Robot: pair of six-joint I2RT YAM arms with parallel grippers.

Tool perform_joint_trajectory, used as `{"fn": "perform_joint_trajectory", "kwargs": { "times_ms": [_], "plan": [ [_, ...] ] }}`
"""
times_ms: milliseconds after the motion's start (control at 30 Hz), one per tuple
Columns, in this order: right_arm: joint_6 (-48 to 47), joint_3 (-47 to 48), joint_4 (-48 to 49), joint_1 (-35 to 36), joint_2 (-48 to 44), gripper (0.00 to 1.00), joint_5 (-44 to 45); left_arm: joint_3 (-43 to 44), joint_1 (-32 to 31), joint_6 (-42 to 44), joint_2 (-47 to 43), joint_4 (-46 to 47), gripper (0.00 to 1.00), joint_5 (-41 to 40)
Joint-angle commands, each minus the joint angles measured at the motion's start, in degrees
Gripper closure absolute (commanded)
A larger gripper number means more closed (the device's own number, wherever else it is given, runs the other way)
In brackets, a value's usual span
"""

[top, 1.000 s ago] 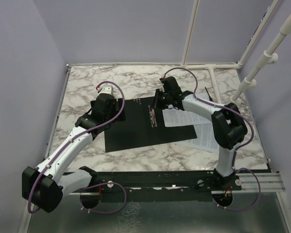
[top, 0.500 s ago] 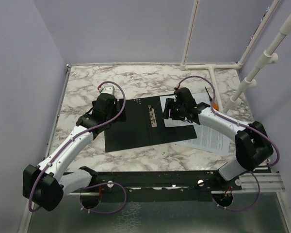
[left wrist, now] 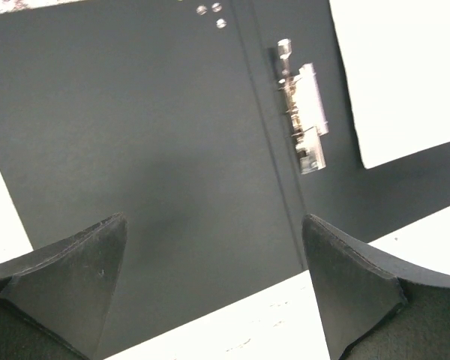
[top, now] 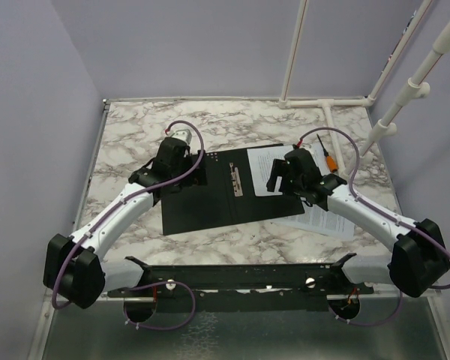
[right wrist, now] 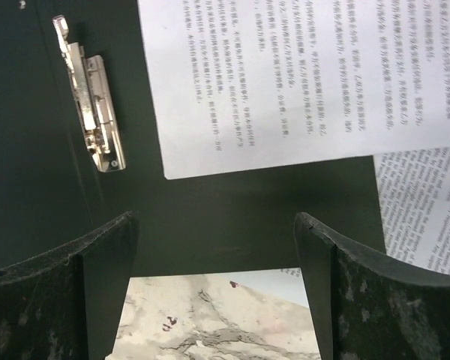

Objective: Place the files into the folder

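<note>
Folder (top: 210, 202) open, marble table (top: 127, 127), lilac walls (top: 172, 45)

The top camera sits high above and behind the arm bases and looks down and forward, far enough to take in the whole table (top: 135, 127) and the open folder (top: 210, 206). The left wrist camera looks down from close, past the left gripper (left wrist: 215, 225), on the folder's black face and its metal clip (left wrist: 306, 124). The right wrist camera, also close, looks past the right gripper (right wrist: 217, 217) on the same metal clip and a printed sheet (right wrist: 285, 75). All three views share this clip.
</note>
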Motion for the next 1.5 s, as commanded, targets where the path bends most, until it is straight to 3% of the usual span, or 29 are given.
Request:
{"fn": "perform_joint_trajectory", "kwargs": {
  "times_ms": [0, 367, 1033, 1267, 1467],
  "plan": [
    [3.36, -1.7, -2.7, -0.43, -1.77, 0.13, 5.59, 5.09, -1.54, -2.82, 3.85, 4.3, 0.01, 4.17],
    [5.02, -3.59, -1.65, -2.32, -1.24, 0.11, 8.47, 20.0, -5.55, -4.57, 22.52, 7.61, 0.01, 5.85],
    [2.27, -6.17, 5.3, -12.27, 0.39, 0.05, 1.54, 56.38, -9.6, -1.19, 57.9, 8.08, 0.01, 12.81],
    [3.66, -7.43, 7.36, -14.15, 2.21, 0.05, -0.74, 62.56, -9.6, -0.76, 64.58, 8.1, 0.01, 15.37],
    [5.15, -8.7, 11.76, -14.41, 3.23, 0.05, -6.84, 62.16, -9.63, -0.38, 67.46, 8.03, 0.01, 16.43]
  ]
}}
